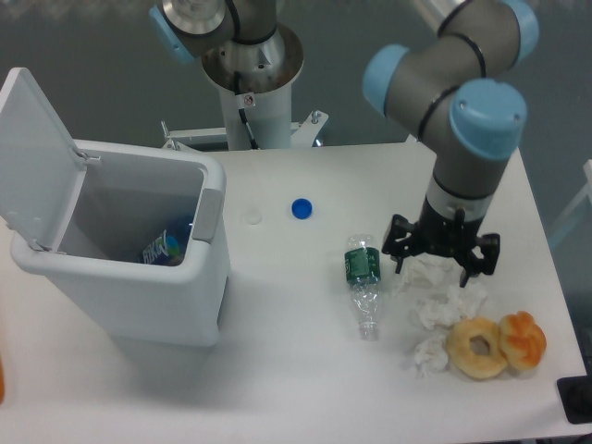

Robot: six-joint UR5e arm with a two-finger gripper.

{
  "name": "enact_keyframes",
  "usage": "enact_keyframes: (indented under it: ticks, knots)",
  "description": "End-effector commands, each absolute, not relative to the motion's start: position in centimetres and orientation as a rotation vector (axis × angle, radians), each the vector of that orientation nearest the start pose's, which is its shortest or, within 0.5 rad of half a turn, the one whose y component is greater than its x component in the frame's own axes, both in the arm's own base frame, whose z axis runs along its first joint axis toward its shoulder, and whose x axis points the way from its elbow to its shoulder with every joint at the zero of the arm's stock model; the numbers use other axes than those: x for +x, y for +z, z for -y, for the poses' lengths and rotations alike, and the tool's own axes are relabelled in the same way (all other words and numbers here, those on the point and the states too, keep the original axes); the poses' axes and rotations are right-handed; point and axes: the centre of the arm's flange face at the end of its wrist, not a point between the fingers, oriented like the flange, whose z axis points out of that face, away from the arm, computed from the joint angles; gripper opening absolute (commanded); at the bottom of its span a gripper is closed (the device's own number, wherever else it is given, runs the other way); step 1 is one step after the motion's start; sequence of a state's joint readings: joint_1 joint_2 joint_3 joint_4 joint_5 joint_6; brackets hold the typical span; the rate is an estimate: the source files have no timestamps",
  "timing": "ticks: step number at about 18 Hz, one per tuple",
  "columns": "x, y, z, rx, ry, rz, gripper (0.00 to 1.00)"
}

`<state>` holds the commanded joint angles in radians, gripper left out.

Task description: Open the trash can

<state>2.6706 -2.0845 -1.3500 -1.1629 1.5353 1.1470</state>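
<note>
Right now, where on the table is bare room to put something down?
Free: the front strip between the trash can and the plastic bottle, and the back right corner behind the gripper. Crowded: tissues and donuts at front right.
</note>
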Motion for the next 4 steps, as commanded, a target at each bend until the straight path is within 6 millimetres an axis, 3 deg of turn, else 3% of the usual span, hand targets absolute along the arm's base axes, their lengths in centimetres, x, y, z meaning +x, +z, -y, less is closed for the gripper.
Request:
enact_keyframes:
  ticks: [2, 4]
  knots:
    - [-57.2, 33.2, -43.1, -3.084, 0.217, -0.159, 1.00]
    - [-57.5, 32.6, -42.9, -3.100, 0.217, -0.206, 1.00]
